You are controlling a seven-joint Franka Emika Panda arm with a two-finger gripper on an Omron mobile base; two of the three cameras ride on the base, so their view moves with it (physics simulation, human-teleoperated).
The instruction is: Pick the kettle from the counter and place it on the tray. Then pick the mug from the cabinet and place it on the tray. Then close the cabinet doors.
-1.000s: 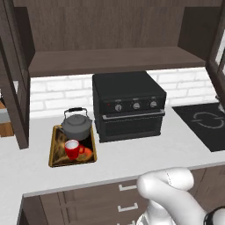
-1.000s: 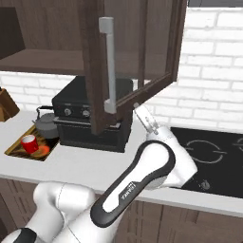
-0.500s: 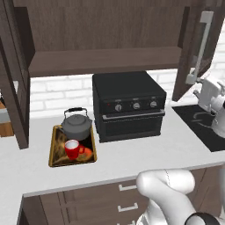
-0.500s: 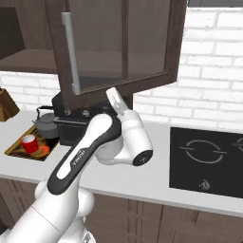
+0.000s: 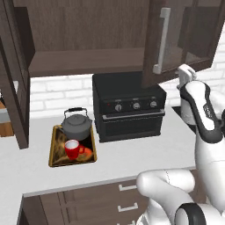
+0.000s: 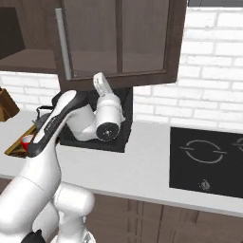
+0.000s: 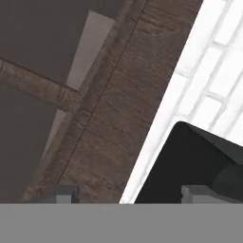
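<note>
Over the last second the right cabinet door point(image 5: 176, 41) has swung from nearly edge-on and wide open to roughly half closed, and the arm has followed it leftward across the hob point(image 6: 209, 159) toward the black oven point(image 5: 127, 107).

Nearest the base, the pale surface point(image 5: 132, 156) runs over dark brown drawers with white handles point(image 5: 127, 187). On its left part lies the tray point(image 5: 56, 151), its gold-yellow rim flat on the worktop. The red mug point(image 5: 74, 149) stands on the tray's front half, upright, handle to the right. Just behind it on the same tray sits the dark grey kettle point(image 5: 77, 125), its arched handle up and close beside the oven's left wall.

The arm bends up at the right of the oven, and its white wrist rises to the lower edge of the right door. In the hand view the two dark tips of the hand point(image 7: 128, 193) stand well apart, spread, with nothing between them; the brown door frame fills the space ahead, with white brick wall point(image 7: 216, 71) beside it. Whether the hand touches the door cannot be told.

Farther back, the cabinet point(image 5: 88, 39) shows its bare shelf. The left door point(image 5: 13, 88) stands fully open, edge toward the camera. The right door's grey bar handle point(image 5: 161, 41) hangs vertical.
</note>
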